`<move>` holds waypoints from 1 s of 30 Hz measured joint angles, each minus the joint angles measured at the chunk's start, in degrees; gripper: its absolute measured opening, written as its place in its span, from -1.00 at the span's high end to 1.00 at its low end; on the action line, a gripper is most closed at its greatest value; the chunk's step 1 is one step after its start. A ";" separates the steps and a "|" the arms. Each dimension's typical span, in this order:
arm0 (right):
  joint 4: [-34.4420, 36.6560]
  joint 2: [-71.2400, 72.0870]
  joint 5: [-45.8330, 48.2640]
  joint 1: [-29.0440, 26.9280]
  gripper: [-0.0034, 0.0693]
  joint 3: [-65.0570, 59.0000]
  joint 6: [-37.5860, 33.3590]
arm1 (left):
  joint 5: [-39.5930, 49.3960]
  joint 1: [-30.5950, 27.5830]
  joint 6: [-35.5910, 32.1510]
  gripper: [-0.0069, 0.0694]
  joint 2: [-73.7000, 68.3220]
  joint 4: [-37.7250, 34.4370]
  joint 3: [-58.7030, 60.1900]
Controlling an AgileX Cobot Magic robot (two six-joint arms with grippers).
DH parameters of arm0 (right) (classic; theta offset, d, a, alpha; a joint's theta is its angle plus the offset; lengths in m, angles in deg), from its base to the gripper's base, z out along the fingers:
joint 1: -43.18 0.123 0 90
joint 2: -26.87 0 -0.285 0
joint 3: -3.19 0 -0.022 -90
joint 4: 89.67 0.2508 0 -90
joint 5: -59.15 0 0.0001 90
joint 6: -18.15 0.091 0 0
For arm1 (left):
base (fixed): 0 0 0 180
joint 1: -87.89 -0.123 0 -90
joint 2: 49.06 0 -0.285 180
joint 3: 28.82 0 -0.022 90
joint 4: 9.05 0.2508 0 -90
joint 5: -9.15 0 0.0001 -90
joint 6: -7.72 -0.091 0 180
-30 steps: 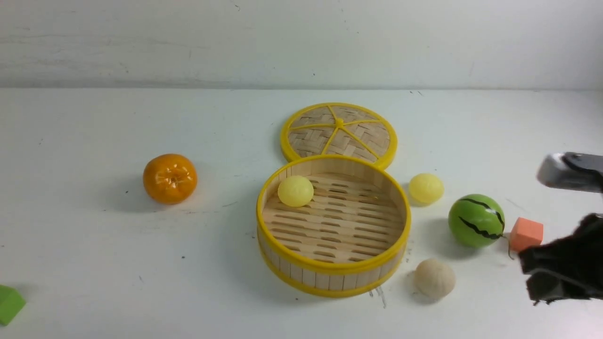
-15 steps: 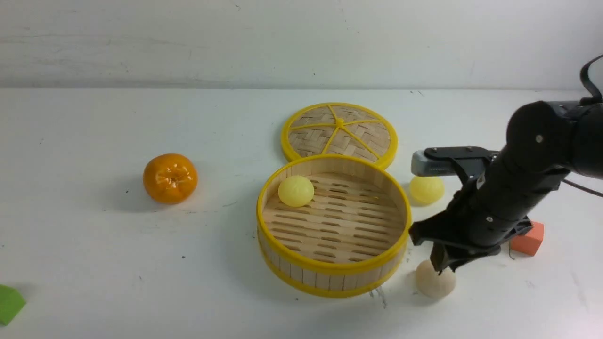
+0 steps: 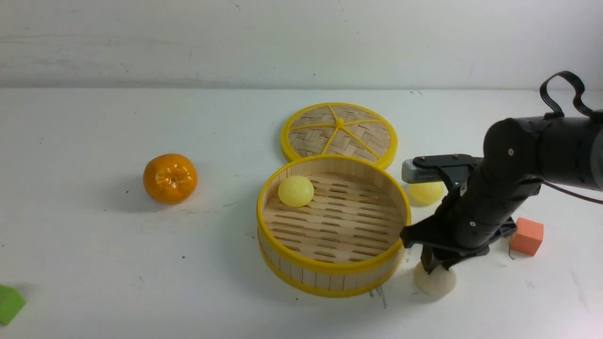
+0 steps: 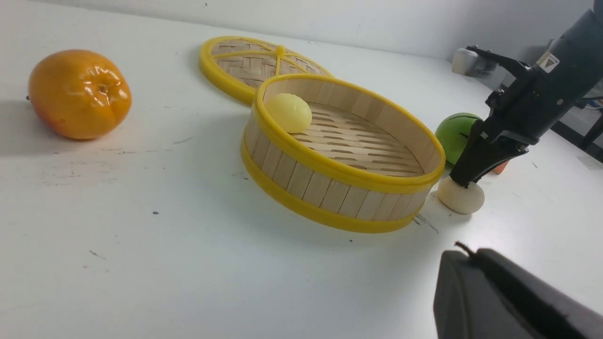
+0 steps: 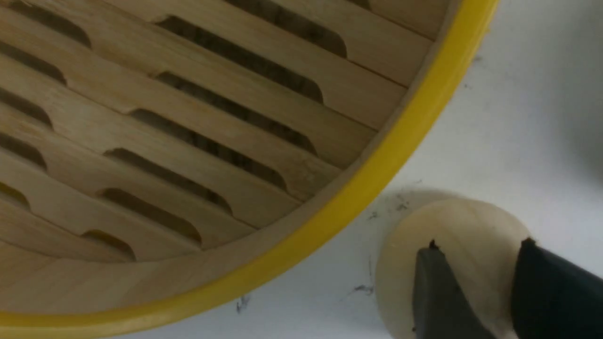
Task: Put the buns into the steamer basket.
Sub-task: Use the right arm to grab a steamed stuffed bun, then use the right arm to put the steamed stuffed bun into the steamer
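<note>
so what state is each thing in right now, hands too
steamer basket: uncovered, upright, one yellow bun inside
woven lid: off, lying behind the basket
yellow bun in the basket: resting on the slats
other yellow bun: outside the basket
beige bun: on the table, under the right hand
right hand: open
left hand: shut

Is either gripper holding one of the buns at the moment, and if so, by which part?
No, nothing is held: the right gripper is open over the cream-beige bun, and the left gripper is empty.
</note>
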 joint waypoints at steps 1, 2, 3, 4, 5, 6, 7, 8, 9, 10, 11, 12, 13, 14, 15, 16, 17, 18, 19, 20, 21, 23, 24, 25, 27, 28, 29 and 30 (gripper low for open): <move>0.00 0.00 0.00 0.00 0.27 0.00 0.00 | 0.00 0.00 0.00 0.81 0.00 0.00 0.00; 0.00 -0.04 0.00 0.00 0.31 0.00 0.00 | 0.00 0.00 0.00 0.81 0.00 0.00 0.00; 0.00 -0.04 0.06 0.00 0.32 0.00 0.00 | 0.00 0.00 0.00 0.81 0.00 0.00 0.00; 0.00 -0.04 0.06 0.00 0.40 0.00 0.00 | 0.00 0.00 0.00 0.80 0.00 0.00 0.00; 0.00 -0.04 0.06 0.00 0.40 0.00 0.00 | 0.00 0.00 0.00 0.80 0.00 0.00 0.00; 0.00 -0.04 0.33 0.00 0.51 0.00 0.00 | 0.00 0.00 0.00 0.80 0.00 0.00 0.00; 0.00 -0.04 0.71 0.00 0.58 0.00 0.00 | 0.00 0.00 0.00 0.80 0.00 0.00 0.00; 0.00 -0.04 0.85 0.00 0.64 0.00 -0.12 | 0.00 0.00 0.00 0.79 0.00 0.00 0.00; 0.00 -0.04 1.47 0.00 0.81 0.11 -0.80 | 0.00 0.00 0.00 0.79 0.00 0.00 0.00; 0.00 -0.04 1.56 0.00 0.83 0.11 -0.80 | 0.00 0.00 0.00 0.79 0.00 0.00 0.00; 0.00 0.07 1.79 0.00 0.87 0.18 -0.80 | 0.00 0.00 0.00 0.79 0.00 0.00 0.00; -0.05 0.87 2.73 0.00 0.90 0.29 -0.80 | 0.00 0.00 0.00 0.78 0.00 0.00 0.00; -0.05 1.74 3.61 0.00 0.90 0.58 -0.80 | 0.00 0.00 0.00 0.78 0.00 0.00 0.00; 0.03 2.63 4.69 0.00 0.90 0.94 -0.80 | 0.00 0.00 0.00 0.77 0.00 0.00 0.00; 0.22 3.65 5.53 0.12 0.90 1.61 -0.80 | 0.00 0.00 0.00 0.77 0.00 0.00 0.00; 0.83 5.08 6.42 0.45 0.90 2.52 -1.19 | 0.00 0.00 0.00 0.77 0.00 0.00 0.00; 1.35 6.51 6.81 1.02 0.89 3.66 -1.65 | 0.00 0.00 0.00 0.77 0.00 0.00 0.00; 1.80 7.51 6.86 1.64 0.89 4.46 -2.00 | 0.00 0.00 0.00 0.77 0.00 0.00 0.00; 2.89 8.61 6.86 2.52 0.89 6.13 -2.91 | 0.00 0.00 0.00 0.77 0.00 0.00 0.00; 3.09 8.72 6.71 2.90 0.88 6.41 -3.24 | 0.00 0.00 0.00 0.77 0.00 0.00 0.00; 4.24 9.04 6.06 4.05 0.88 8.30 -4.03 | 0.00 0.00 0.00 0.76 0.00 0.00 0.00; 5.51 7.75 4.32 5.81 0.88 10.82 -4.79 | 0.00 0.00 0.00 0.75 0.00 0.00 0.00; 5.82 6.76 3.57 6.12 0.88 11.71 -4.84 | 0.00 0.00 0.00 0.75 0.00 0.00 0.00; 5.88 5.51 2.88 6.32 0.88 12.15 -4.89 | 0.00 0.00 0.00 0.74 0.00 0.00 0.00; 6.01 1.33 0.46 6.45 0.87 13.42 -4.89 | 0.00 0.00 0.00 0.74 0.00 0.00 0.00; 6.01 0.51 0.10 6.45 0.87 13.63 -4.89 | 0.00 0.00 0.00 0.74 0.00 0.00 0.00; 5.94 -2.61 -0.34 6.45 0.84 14.44 -4.83 | 0.00 0.00 0.00 0.74 0.00 0.00 0.00; 5.94 -3.95 -0.29 6.45 0.82 14.84 -4.64 | 0.00 0.00 0.00 0.74 0.00 0.00 0.00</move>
